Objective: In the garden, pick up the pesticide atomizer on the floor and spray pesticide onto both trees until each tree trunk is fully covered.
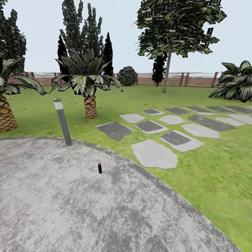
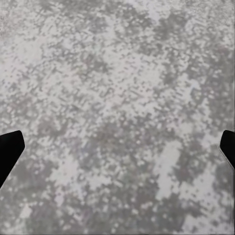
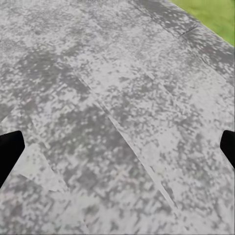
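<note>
Pesticide atomizer (small dark can, red tip) stands upright on the grey paved patio, near the bollard light. One tree stands far off by the fence. Left gripper and right gripper spread wide, holding nothing, above pavement.

The pesticide atomizer, a small dark bottle with a red cap, stands upright on the paved floor. It is below the grey bollard light, well apart from it.

- left end effector: the two dark fingertips sit at opposite edges of the left wrist view, spread wide, nothing between them.
- right end effector: fingertips likewise wide apart, holding nothing.
</note>
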